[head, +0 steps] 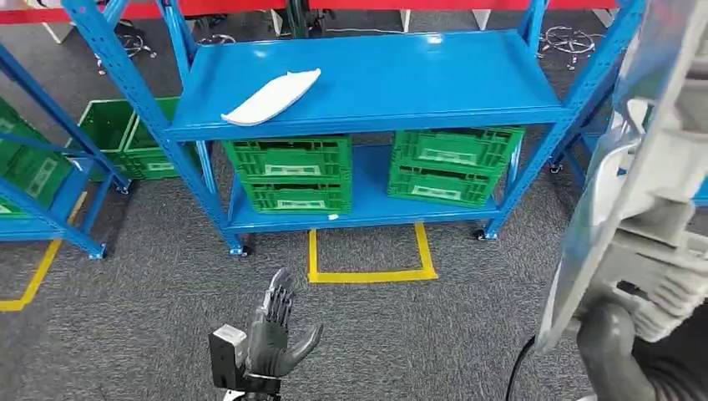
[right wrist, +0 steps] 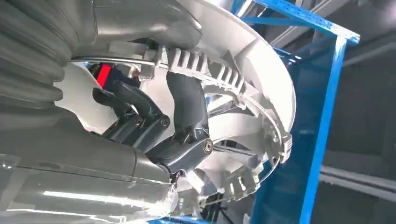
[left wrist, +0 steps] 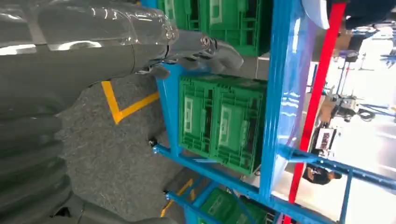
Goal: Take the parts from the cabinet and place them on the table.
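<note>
Closest to the camera on the right, the right hand (head: 614, 334) is raised high with a large white moulded part (head: 643, 167) in its grip; in the right wrist view its dark fingers (right wrist: 187, 107) curl round the ribbed inner edge of that part (right wrist: 261, 79), so the hold looks firm, though how far the thumb wraps behind is hidden. Lower and nearer the middle, the left hand (head: 271, 334) hangs over the grey carpet (head: 150, 317), fingers spread apart and holding nothing; the left wrist view shows the same fingers (left wrist: 205, 49) loosely extended toward the rack. Beyond it a yellow floor marking (head: 371, 274) outlines a square just in front of the blue shelving unit (head: 376, 83). On the lower shelf sit stacked green crates (head: 292, 171) and a second stack (head: 451, 163) beside them. Farthest back, on the top shelf, a second white part (head: 271, 98) lies flat near the left end. No table is visible, so the step in hand seems to be carrying the held part away from the rack. To do that well, I would keep the part tilted clear of the blue upright (head: 597, 75) beside it, turn slowly so the long piece does not swing into the frame, and keep the grip closed until a surface is under it.
</note>
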Motion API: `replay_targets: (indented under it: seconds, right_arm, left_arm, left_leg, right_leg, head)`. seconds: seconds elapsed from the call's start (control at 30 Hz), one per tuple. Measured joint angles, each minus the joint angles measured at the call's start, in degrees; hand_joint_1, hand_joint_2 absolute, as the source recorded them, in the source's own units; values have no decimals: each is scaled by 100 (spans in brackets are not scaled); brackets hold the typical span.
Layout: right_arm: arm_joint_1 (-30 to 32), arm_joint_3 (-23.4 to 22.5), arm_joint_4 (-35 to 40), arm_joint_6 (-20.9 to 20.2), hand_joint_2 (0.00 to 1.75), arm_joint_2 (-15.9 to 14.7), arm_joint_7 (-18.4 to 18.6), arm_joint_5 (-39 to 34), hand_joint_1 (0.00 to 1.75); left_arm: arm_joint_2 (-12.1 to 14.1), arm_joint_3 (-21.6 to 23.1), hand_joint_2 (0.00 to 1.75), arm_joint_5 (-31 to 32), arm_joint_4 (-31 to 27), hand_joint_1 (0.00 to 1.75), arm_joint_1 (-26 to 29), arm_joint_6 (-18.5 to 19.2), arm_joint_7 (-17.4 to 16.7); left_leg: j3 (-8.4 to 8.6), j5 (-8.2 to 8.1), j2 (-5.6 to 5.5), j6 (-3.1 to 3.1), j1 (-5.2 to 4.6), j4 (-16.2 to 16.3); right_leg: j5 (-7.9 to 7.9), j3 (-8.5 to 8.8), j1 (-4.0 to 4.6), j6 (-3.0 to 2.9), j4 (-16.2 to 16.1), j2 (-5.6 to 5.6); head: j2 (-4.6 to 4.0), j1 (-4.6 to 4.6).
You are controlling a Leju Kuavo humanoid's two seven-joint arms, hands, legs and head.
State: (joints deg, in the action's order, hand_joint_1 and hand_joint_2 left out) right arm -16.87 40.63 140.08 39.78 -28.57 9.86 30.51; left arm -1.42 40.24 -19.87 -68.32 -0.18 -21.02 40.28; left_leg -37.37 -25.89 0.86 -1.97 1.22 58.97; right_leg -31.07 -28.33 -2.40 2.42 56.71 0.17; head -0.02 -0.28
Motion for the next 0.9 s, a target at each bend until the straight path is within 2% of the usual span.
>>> replay_targets:
  seconds: [0.03, 0.07, 0.1, 0.13, 0.17, 0.2, 0.23, 0.27, 0.3, 0.33, 0.37, 0.4, 0.47, 0.5, 0.53, 0.57, 0.6, 0.63, 0.67, 0.7, 0.73, 0.77, 0.8, 0.83, 0.87, 0.9]
  right_arm:
    - [5, 0, -5, 0, 175, -2, -7, -7, 175]
    - [15, 0, -7, 0, 175, -2, -13, -7, 175]
    - [38, 0, -11, 0, 175, -2, -40, -11, 175]
    - [85, 0, -20, 0, 175, 4, -108, -64, 175]
    - [122, -2, -35, 0, 175, 13, -199, -129, 175]
    - [155, -7, -48, 0, 175, 24, -309, -212, 175]
    - [179, -9, -61, 0, 175, 26, -416, -298, 175]
    - [185, -7, -77, 0, 175, 37, -497, -365, 175]
    - [186, -9, -96, 0, 175, 46, -557, -433, 175]
    - [193, -9, -112, 0, 175, 66, -590, -468, 175]
    - [196, -13, -131, 0, 175, 92, -599, -485, 175]
    - [222, -15, -151, 0, 175, 107, -603, -518, 175]
    - [247, -31, -190, 0, 175, 138, -669, -665, 175]
    - [276, -53, -214, 0, 175, 153, -741, -779, 175]
    - [303, -66, -232, 0, 175, 166, -789, -844, 175]
    - [313, -78, -269, 0, 175, 183, -862, -926, 175]
    - [342, -94, -297, 0, 175, 199, -905, -957, 175]
    - [395, -120, -326, 0, 175, 225, -951, -966, 175]
    - [439, -131, -365, 0, 175, 256, -973, -981, 175]
    - [480, -149, -409, 0, 175, 286, -1017, -986, 175]
    - [521, -155, -444, 0, 175, 326, -1069, -973, 175]
    - [559, -151, -474, 0, 175, 369, -1121, -927, 175]
    - [577, -149, -496, 0, 175, 407, -1154, -881, 175]
    - [591, -149, -520, 0, 175, 461, -1191, -797, 175]
    - [613, -149, -544, 0, 175, 509, -1218, -703, 175]
    - [657, -151, -570, 0, 175, 577, -1216, -558, 175]
  left_arm:
    - [2, 4, 175, 0, 2, 0, 0, -59, 0]
    - [4, 11, 175, 0, 20, 0, -11, -162, 0]
    - [4, 39, 175, 0, 59, 0, -45, -322, -40]
    - [7, 101, 175, 11, 153, 0, -115, -607, -193]
    - [2, 188, 175, -4, 307, 0, -189, -823, -366]
    - [-11, 278, 175, -7, 523, 0, -265, -965, -527]
    - [-42, 379, 175, 26, 810, 0, -348, -1041, -720]
    - [-79, 490, 175, 55, 1123, 0, -414, -1073, -947]
    - [-122, 618, 175, 109, 1494, 0, -475, -1071, -1244]
    - [-149, 730, 175, 171, 1822, 0, -531, -1069, -1571]
    - [-179, 844, 175, 252, 2137, 0, -556, -1029, -1907]
    - [-203, 949, 175, 372, 2440, 0, -591, -944, -2244]
    - [-227, 1239, 175, 690, 2998, 0, -581, -550, -3206]
    - [-232, 1397, 175, 851, 3231, 0, -556, -299, -3683]
    - [-225, 1512, 175, 944, 3394, 0, -534, -119, -3988]
    - [-225, 1701, 175, 1054, 3629, 0, -475, 160, -4347]
    - [-219, 1819, 175, 1045, 3771, 0, -466, 339, -4606]
    - [-210, 1903, 175, 1025, 3916, 0, -517, 561, -4873]
    - [-195, 2008, 175, 993, 4078, 0, -521, 749, -5083]
    - [-177, 2094, 175, 913, 4215, 0, -511, 943, -5295]
    - [-164, 2188, 175, 854, 4359, 0, -513, 1054, -5408]
    - [-168, 2234, 175, 770, 4417, 0, -611, 1160, -5523]
    - [-179, 2254, 175, 704, 4455, 0, -651, 1226, -5594]
    - [-179, 2273, 175, 667, 4505, 0, -673, 1257, -5613]
    - [-184, 2306, 175, 653, 4555, 0, -692, 1254, -5611]
    - [-190, 2363, 175, 643, 4614, 0, -718, 1239, -5595]
  left_leg:
    - [-58, -271, -24, -16, 2, 115]
    - [-122, -631, -44, -13, 1, 401]
    - [-206, -997, -71, -12, -6, 823]
    - [-274, -1265, -85, -6, -18, 1271]
    - [-290, -1316, -87, 12, -25, 1573]
    - [-237, -1184, -88, 42, -36, 1700]
    - [-93, -942, -90, 95, -58, 1628]
    - [126, -703, -93, 161, -83, 1411]
    - [450, -567, -102, 253, -126, 1017]
    - [850, -656, -120, 362, -189, 503]
    - [1256, -743, -108, 398, -272, -69]
    - [1373, -862, -94, 394, -236, -346]
    - [1326, -830, -97, 402, -272, -368]
    - [1326, -807, -92, 413, -221, -516]
    - [1303, -754, -82, 434, -203, -488]
    - [1217, -679, -80, 468, -203, -496]
    - [1143, -622, -71, 502, -203, -492]
    - [1064, -562, -72, 498, -204, -486]
    - [999, -512, -67, 493, -204, -480]
    - [934, -472, -50, 480, -204, -461]
    - [865, -438, -22, 474, -204, -435]
    - [803, -409, -23, 460, -204, -404]
    - [767, -399, -22, 446, -204, -377]
    - [743, -393, -10, 434, -204, -346]
    - [693, -385, 18, 407, -222, -331]
    - [663, -371, 41, 374, -243, -289]
  right_leg:
    - [52, -95, 24, -82, 23, -23]
    - [102, -168, 43, -149, 29, -34]
    - [159, -251, 80, -194, 36, -53]
    - [226, -336, 119, -216, 44, -78]
    - [283, -414, 156, -237, 53, -92]
    - [342, -501, 193, -248, 67, -100]
    - [399, -600, 228, -256, 82, -101]
    - [457, -684, 257, -268, 95, -98]
    - [521, -761, 288, -277, 96, -84]
    - [579, -797, 277, -279, 104, -78]
    - [611, -821, 328, -259, 122, -51]
    - [678, -846, 327, -233, 115, -56]
    - [790, -881, 300, -198, 84, -64]
    - [802, -931, 323, -172, 95, -52]
    - [691, -959, 306, -137, 149, -43]
    - [384, -1045, 283, -66, 401, -41]
    - [83, -1138, 254, -24, 777, -42]
    - [-188, -1235, 237, 4, 1225, -42]
    - [-382, -1280, 227, 25, 1599, -42]
    - [-445, -1237, 217, 36, 1756, -43]
    - [-384, -1098, 204, 36, 1660, -43]
    - [-222, -834, 188, 29, 1313, -43]
    - [-56, -551, 189, 17, 897, -43]
    - [131, -175, 188, -5, 323, -41]
    - [70, 45, 197, -52, -24, -25]
    - [82, 48, 213, -87, -122, -41]
  head:
    - [0, -22]
    - [0, -51]
    - [0, -57]
    - [0, -66]
    - [0, -72]
    - [0, -75]
    - [0, -77]
    - [0, -79]
    - [0, -81]
    - [0, -79]
    - [0, -75]
    - [0, -79]
    - [0, -72]
    - [0, -81]
    - [0, -75]
    - [0, -27]
    - [0, -27]
    - [0, -22]
    - [0, -9]
    - [0, -7]
    - [0, -9]
    - [0, 6]
    - [0, 8]
    - [0, 19]
    - [0, 22]
    - [0, 6]
